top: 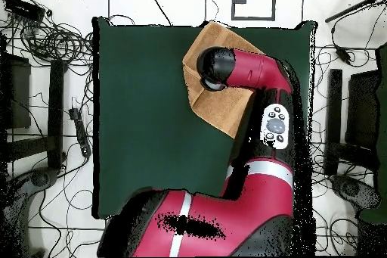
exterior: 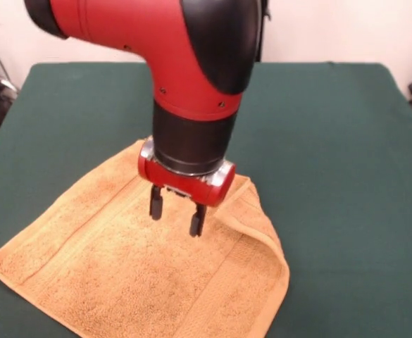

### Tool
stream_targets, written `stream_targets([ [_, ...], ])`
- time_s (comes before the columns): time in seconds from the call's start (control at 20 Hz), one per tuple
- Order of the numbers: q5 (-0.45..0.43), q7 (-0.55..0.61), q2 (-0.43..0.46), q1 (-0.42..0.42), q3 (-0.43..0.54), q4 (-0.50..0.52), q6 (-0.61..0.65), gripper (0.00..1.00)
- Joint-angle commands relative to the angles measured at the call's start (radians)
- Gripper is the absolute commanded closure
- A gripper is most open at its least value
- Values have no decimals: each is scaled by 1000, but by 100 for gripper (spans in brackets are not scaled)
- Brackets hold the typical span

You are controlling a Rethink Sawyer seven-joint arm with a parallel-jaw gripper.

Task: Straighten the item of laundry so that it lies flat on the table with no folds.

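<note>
The item of laundry (exterior: 121, 274), an orange-tan terry towel, lies on the green table (exterior: 332, 141) near its front edge, turned like a diamond. Its right side is folded over into a raised ridge (exterior: 258, 225), and a woven border band runs along that side. My gripper (exterior: 177, 214) hangs just above the towel's middle, open, with nothing between its two black fingers. In the overhead view the towel (top: 223, 111) sits at the table's top edge, largely covered by my arm, and the gripper itself is hidden under the wrist.
The table (top: 143, 119) stretches wide in bare green cloth to the left of the towel in the overhead view. Cables and equipment (top: 45, 43) lie on the floor around the table's sides.
</note>
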Motion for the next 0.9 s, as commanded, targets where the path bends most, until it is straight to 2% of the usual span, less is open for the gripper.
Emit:
stream_targets([
  [0.05, 72, 372, -17, 99, 1, 166, -41, 0],
  [0.4, 82, 363, 5, 163, -50, 118, -19, 0],
  [0.75, 125, 346, 10, 187, -51, 96, 22, 0],
  [0.9, 125, 304, 21, 173, -52, 91, 6, 0],
])
